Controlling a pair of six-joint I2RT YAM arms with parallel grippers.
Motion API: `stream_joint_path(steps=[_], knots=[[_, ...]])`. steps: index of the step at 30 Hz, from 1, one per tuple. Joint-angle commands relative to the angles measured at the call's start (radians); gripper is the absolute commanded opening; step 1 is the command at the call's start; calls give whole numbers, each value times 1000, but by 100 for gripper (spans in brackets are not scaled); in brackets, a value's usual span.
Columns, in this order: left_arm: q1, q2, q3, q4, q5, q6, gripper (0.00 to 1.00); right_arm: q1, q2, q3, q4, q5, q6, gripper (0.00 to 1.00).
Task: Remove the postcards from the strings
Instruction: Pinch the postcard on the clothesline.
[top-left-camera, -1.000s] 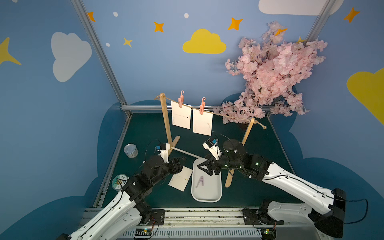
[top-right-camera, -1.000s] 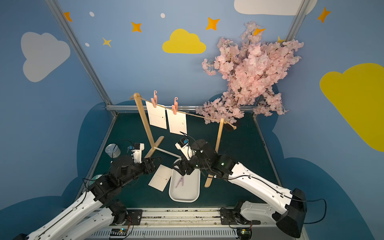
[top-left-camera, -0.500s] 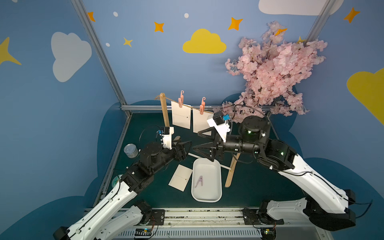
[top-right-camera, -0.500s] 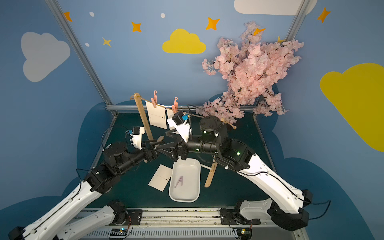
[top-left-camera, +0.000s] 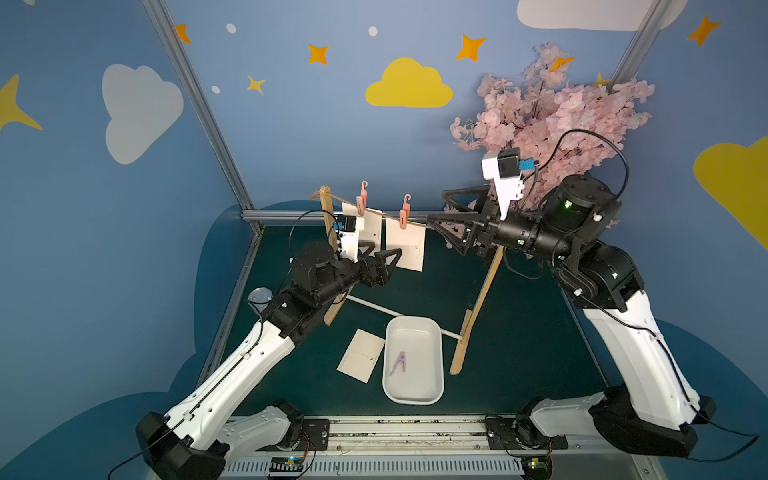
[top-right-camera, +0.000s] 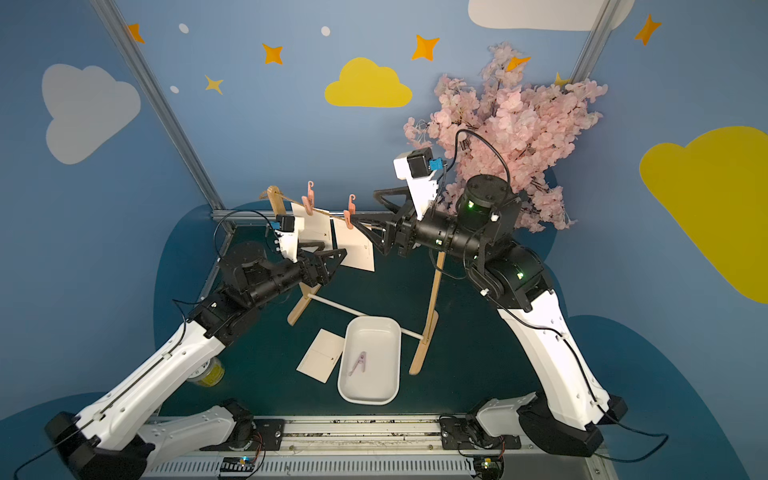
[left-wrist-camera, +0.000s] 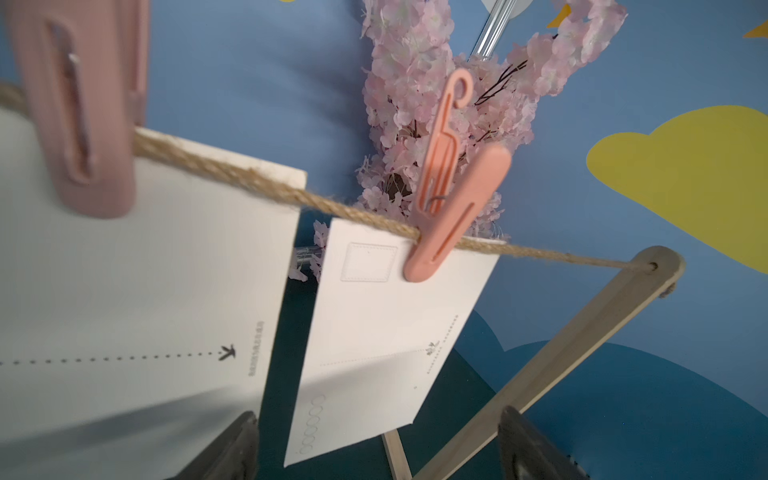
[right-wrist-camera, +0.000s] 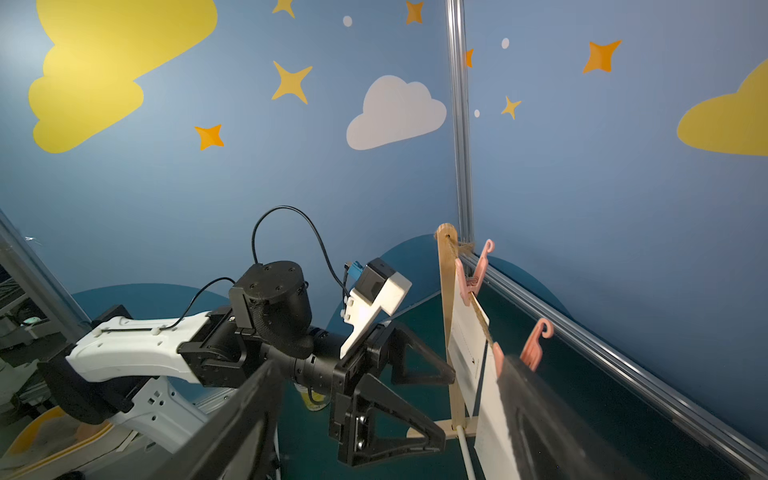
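Left end effector (top-left-camera: 386, 259): jaws wide apart, nothing gripped; lower edge of hung postcard (top-left-camera: 409, 249) appears between fingers (left-wrist-camera: 232, 449) in left wrist view, contact not discernible. Right end effector (top-left-camera: 436, 204): jaws wide apart, empty, just beside pink clothespin (top-left-camera: 404, 214) pinning same card to twine (left-wrist-camera: 291, 195). Second hung postcard (top-left-camera: 374, 228) alongside, pinned by second clothespin (top-left-camera: 363, 199). Third postcard (top-left-camera: 360, 354) flat on tabletop (top-left-camera: 519, 353), beside white tray (top-left-camera: 419, 382) holding loose clothespin (top-left-camera: 399, 362).

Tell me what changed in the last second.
Both arms rose from the tray to the string: the right gripper, open, now sits by the nearer peg; the left gripper, also open, faces the hanging cards at their lower edges. Unchanged: two cards pegged, one card on the table, one peg in the tray.
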Motion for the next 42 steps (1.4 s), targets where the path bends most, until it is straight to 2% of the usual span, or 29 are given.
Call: stream_joint_path(steps=[1,6,16,29,37,42], knots=[[35,31,33,46,111,-10,91,-48,44,47,39,-102,59,82],[68,83,65,70,180,-27,91,-76,114,106,52,-173,56,83],[73,172,113,104,295,-56,89,-93,218,194,39,-202,34,82],[73,184,66,131,338,-81,83,-106,272,236,71,-249,63,82],[73,192,55,142,347,-84,81,-106,373,364,15,-280,71,82],[72,189,43,155,357,-87,78,-105,409,389,-1,-278,66,83]])
